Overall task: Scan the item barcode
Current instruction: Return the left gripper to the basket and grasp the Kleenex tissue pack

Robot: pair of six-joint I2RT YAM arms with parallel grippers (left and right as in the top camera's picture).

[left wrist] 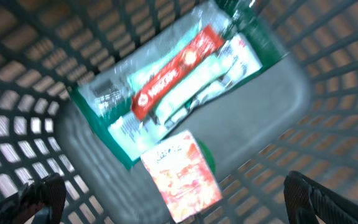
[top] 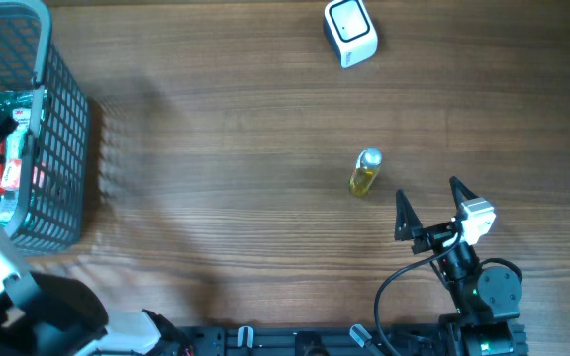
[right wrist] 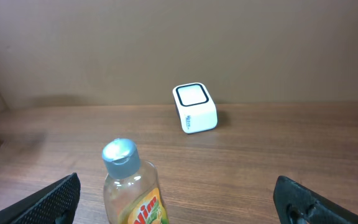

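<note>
Overhead view of a brown wooden table (top: 216, 198). A small clear bottle of yellow liquid with a silver cap (top: 365, 172) sits right of centre, its cap toward the top of the frame. A white box-shaped barcode scanner (top: 350, 32) stands well apart from it at the top edge. A dark grey plastic mesh basket (top: 62, 129) fills the upper left.

Likely risks: the smooth, round bottle could roll away or slip from a 2-finger pinch, or reach the scanner with its barcode turned away. In the basket, the overlapping green-and-red foil packet (left wrist: 179, 65) and orange sachet (left wrist: 182, 174) could be caught together, or a finger could snag the mesh.

The right gripper (top: 427, 190) hovers just below the bottle, jaws spread wide, touching nothing. The left gripper (left wrist: 176, 196) hangs inside the basket above the packets, jaws equally wide, holding nothing.
</note>
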